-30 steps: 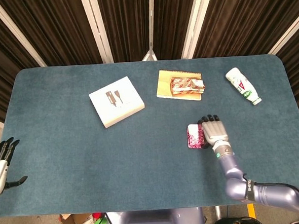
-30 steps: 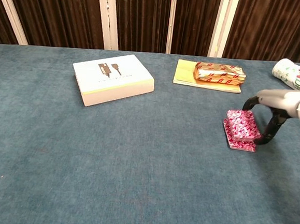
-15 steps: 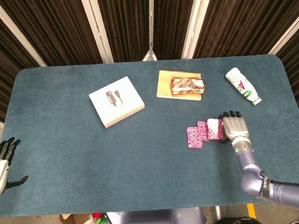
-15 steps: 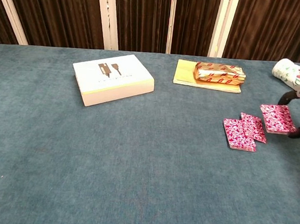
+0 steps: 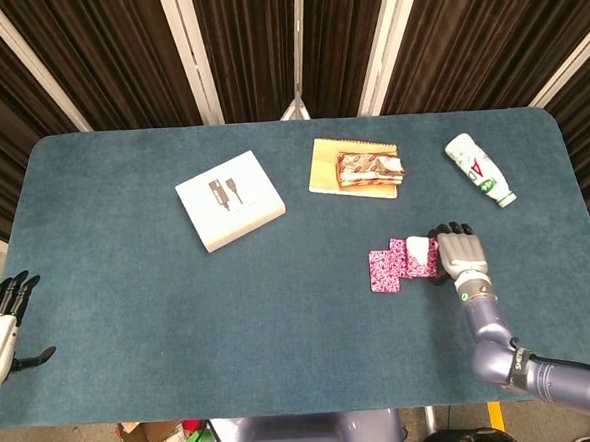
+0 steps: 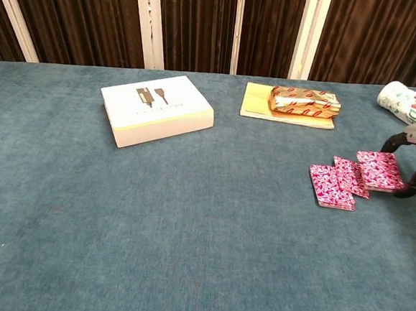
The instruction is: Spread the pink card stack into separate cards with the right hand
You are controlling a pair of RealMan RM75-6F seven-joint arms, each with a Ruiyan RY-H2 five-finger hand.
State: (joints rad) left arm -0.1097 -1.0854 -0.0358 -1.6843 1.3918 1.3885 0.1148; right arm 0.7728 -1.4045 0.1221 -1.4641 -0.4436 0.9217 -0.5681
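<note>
The pink patterned cards lie fanned in three overlapping groups on the blue table: a left group (image 5: pixel 382 272) (image 6: pixel 331 187), a middle one (image 5: pixel 401 258) (image 6: pixel 351 177) and a right one (image 5: pixel 421 254) (image 6: pixel 380 170). My right hand (image 5: pixel 458 252) (image 6: pixel 415 163) sits at the right end of the fan and holds the right group by its edge, between the upper fingers and a dark thumb that curves down to the cloth. My left hand (image 5: pixel 1 321) hangs off the table's left front corner, holding nothing, with its fingers apart.
A white box (image 5: pixel 230 199) lies at centre left. At the back, a wrapped snack (image 5: pixel 370 166) rests on a yellow notepad (image 5: pixel 322 169). A white bottle (image 5: pixel 479 170) lies on its side at the back right, beyond the right hand.
The single stack has been dragged right into a fan of three groups. In the last half second the right hand slid its group slightly back left, closer to the others.
</note>
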